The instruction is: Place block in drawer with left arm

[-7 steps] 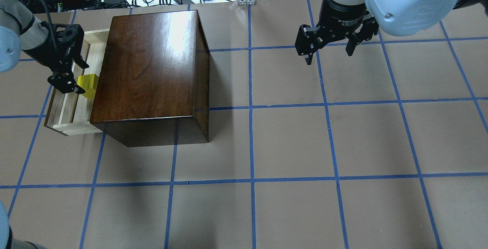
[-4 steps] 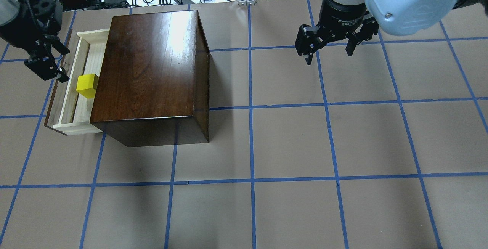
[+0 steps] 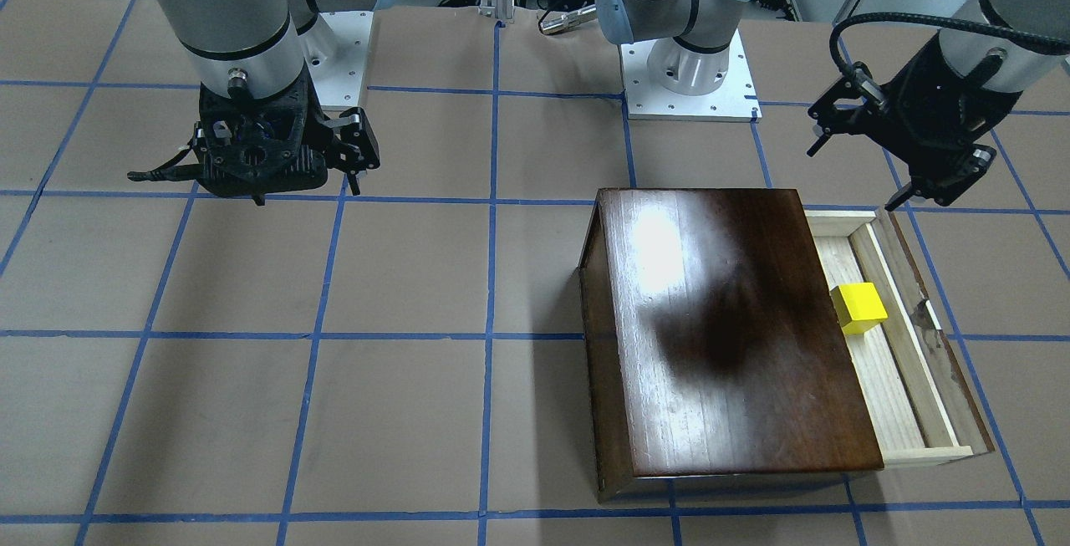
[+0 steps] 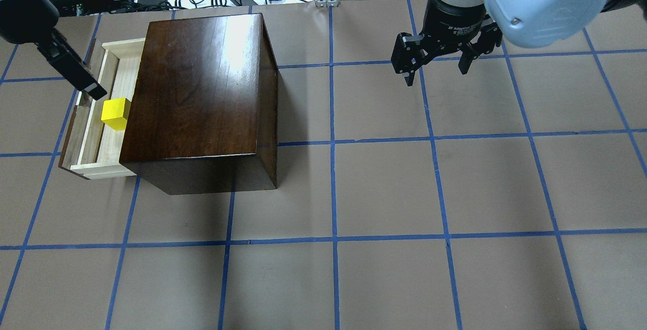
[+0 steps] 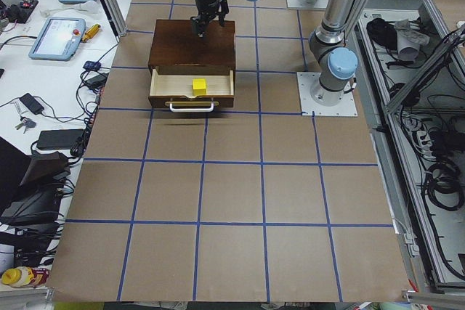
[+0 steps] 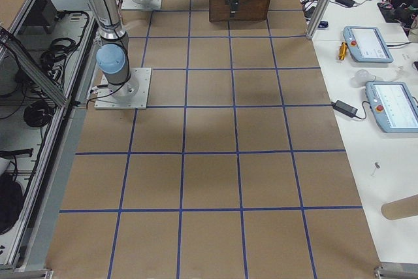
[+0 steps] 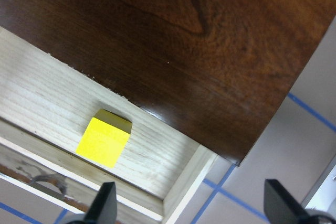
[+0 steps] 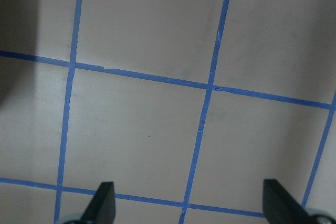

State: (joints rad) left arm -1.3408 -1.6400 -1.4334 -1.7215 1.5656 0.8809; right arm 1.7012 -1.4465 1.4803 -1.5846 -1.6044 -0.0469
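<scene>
Risen out of the drawer (image 4: 92,128), the left arm (image 3: 999,57) carries its jaws apart and empty; the block (image 4: 115,113) sits in the drawer below them, by the worktop's (image 4: 384,188) left edge.

Block (image 4: 115,113): small bright-yellow cube, sits flat on drawer floor abt mid-length, right up by the dark wooden box's (image 4: 197,82) edge, nothing touching it. Drawer (image 4: 90,133): shallow pale-wood tray w/ dark brown front panel, pulled part-way out of box on robot's left side. Left arm (image 3: 995,36): silver-grey, thick ribbed black cable. Its claw (image 7: 191,205) is spread wide, empty, raised above drawer's outer side, clear of block.
</scene>
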